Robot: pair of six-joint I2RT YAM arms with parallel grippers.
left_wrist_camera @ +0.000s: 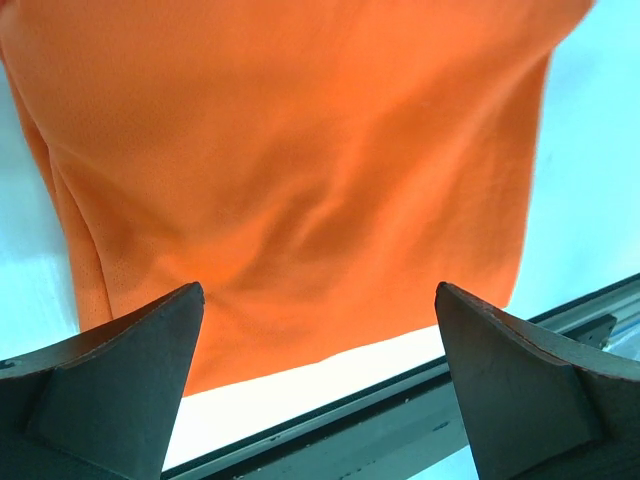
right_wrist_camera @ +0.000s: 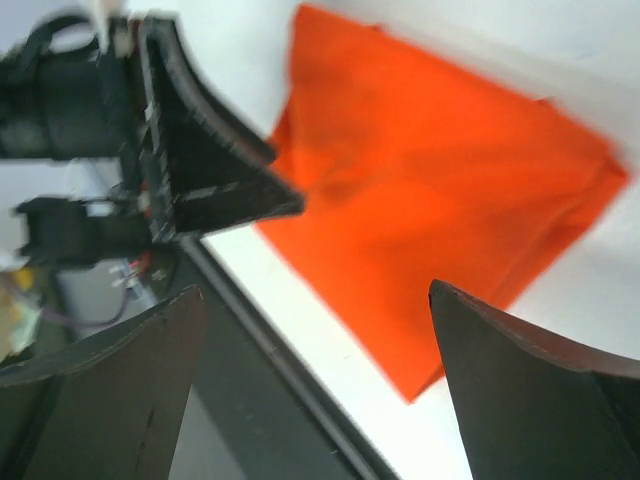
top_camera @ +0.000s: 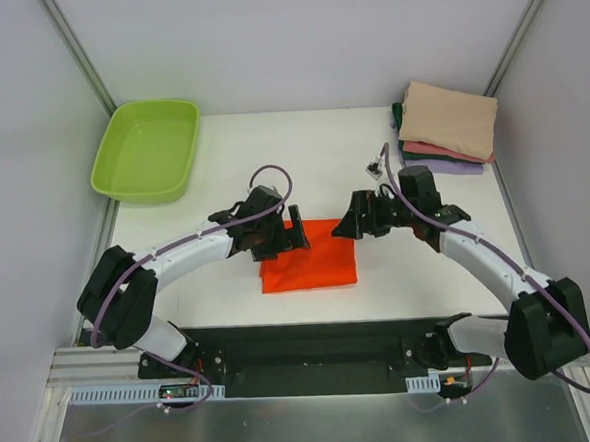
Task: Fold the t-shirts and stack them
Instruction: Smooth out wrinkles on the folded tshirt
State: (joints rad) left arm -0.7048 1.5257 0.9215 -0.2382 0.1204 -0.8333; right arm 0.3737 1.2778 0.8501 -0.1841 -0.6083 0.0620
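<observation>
The orange t-shirt [top_camera: 307,258] lies folded; your left claw [top_camera: 294,235] and right claw [top_camera: 348,224] are spread, empty. Stacking it on the folded t-shirt pile [top_camera: 449,119] remains.

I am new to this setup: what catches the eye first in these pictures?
The orange t-shirt lies folded at the centre of the table, with the left gripper and right gripper open at its far corners. A stack of folded shirts, tan on top, sits far right; a lime-green tub far left.
</observation>
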